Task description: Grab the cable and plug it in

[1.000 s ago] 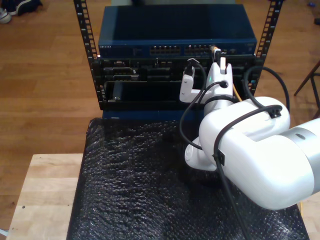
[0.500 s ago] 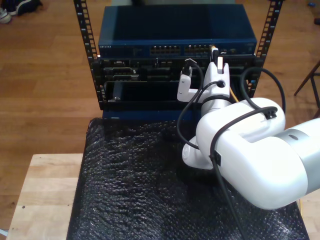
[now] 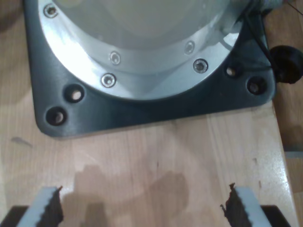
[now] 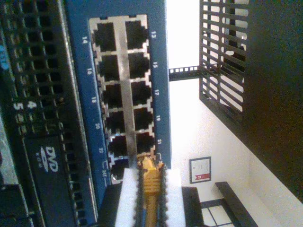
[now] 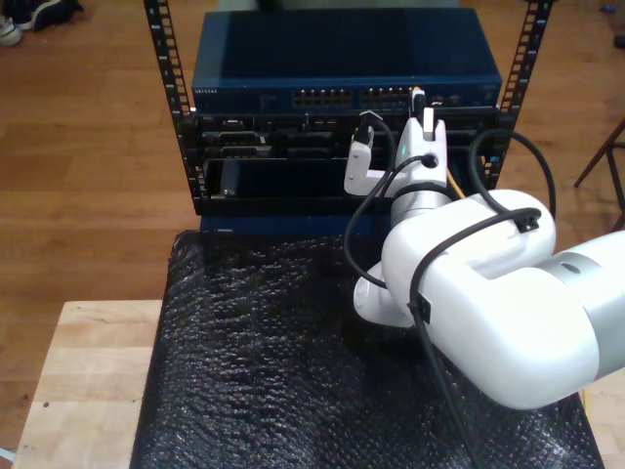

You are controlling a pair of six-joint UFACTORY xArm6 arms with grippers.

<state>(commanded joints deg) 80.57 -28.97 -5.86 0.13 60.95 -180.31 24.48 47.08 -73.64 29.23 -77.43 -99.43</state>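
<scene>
My second claw [image 4: 150, 198] is clamped on the long thin orange-yellow network cable [image 4: 149, 189], white pads either side, plug end forward. The cable's long axis runs straight ahead of the claw toward the blue rack-mounted network switch [image 4: 161, 94]. The tip sits just short of, or at, the near end of the double row of ports [image 4: 124, 90]; contact cannot be told. Judged: the move turns on lining the tip with one port mouth, then pushing along that axis.

In the exterior view the white arm [image 5: 469, 303] reaches over the black bubble-wrap mat [image 5: 254, 371] to the switch face.

My first claw [image 3: 142, 208] stands apart, empty, over the pale wooden tabletop [image 3: 156, 161] beside a dark grey base plate [image 3: 142, 109], well away from the cable.

Hidden: the clear plug itself, and which port it faces.
</scene>
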